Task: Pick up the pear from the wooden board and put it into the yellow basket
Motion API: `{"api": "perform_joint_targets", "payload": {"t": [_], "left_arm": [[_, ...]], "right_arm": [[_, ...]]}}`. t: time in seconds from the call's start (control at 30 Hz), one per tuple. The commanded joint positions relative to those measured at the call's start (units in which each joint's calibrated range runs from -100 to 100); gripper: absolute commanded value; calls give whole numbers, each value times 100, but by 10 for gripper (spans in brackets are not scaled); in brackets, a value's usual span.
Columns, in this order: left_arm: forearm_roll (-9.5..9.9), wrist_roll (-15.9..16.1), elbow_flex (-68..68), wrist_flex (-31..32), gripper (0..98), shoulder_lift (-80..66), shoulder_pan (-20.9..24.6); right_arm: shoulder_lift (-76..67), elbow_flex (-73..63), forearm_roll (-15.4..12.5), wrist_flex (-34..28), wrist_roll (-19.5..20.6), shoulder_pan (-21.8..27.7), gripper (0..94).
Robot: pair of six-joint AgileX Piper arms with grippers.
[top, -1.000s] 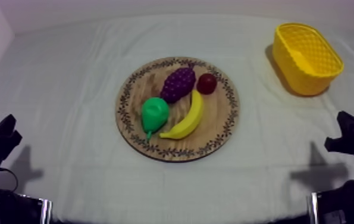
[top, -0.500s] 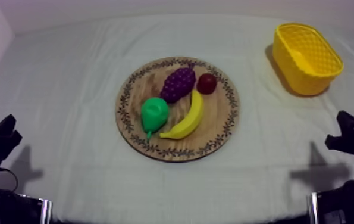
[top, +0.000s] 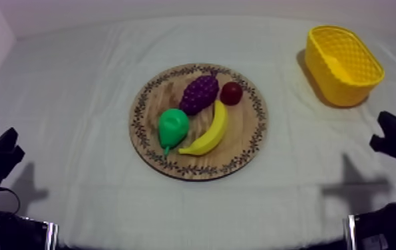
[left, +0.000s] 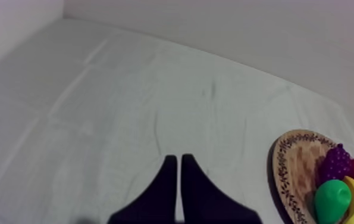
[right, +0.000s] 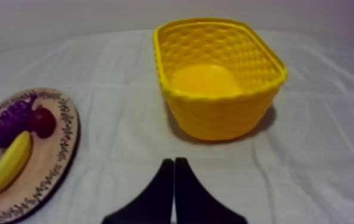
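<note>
A green pear (top: pixel 172 126) lies on the left part of the round wooden board (top: pixel 243 129), beside the banana (top: pixel 208 131), the purple grapes (top: pixel 199 93) and a small red fruit (top: pixel 231 93). The yellow basket (top: pixel 333 83) stands at the far right with nothing in it. My left gripper (top: pixel 7 143) sits low at the left, well away from the board; its fingers (left: pixel 168 173) lie together, shut on nothing. Shut as well, my right gripper (top: pixel 387 129) hangs near the right edge, in front of the basket (right: pixel 218 113), with its fingers (right: pixel 182 173) pressed into a wedge.
The board (right: pixel 66 143) lies to the left of the basket, with grapes (right: pixel 12 122), red fruit (right: pixel 43 121) and banana (right: pixel 6 162) on it. Bare cloth separates board and basket. From the left arm, the pear (left: pixel 332 199) rests on the board (left: pixel 289 170) far off.
My right gripper has moved a little farther away and toward the right edge, closer to the basket. The left arm and the fruit have stayed put.
</note>
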State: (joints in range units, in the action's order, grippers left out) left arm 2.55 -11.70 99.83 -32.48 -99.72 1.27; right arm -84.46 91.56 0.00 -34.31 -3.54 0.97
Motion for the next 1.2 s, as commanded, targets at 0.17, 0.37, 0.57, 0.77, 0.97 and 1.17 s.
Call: {"api": "perform_joint_targets", "payload": {"t": [0.17,0.37,0.57,0.77,0.97,1.17], "left_arm": [[1,0,-5,-1,1,-2,0],[1,0,-5,-1,1,-2,0],[1,0,-5,-1,1,-2,0],[1,0,-5,-1,1,-2,0],[1,0,-5,-1,1,-2,0],[1,0,-5,-1,1,-2,0]], "right_arm": [[1881,-2496,-327,-717,181,-292,3],[2938,-4252,-722,-1586,139,-562,3],[3962,-5904,-947,-2893,249,-987,3],[5012,-6921,-924,-3778,560,-1719,3],[5951,-7375,-1000,-4004,843,-2219,3],[6695,-7557,-931,-3897,1185,-2667,3]]}}
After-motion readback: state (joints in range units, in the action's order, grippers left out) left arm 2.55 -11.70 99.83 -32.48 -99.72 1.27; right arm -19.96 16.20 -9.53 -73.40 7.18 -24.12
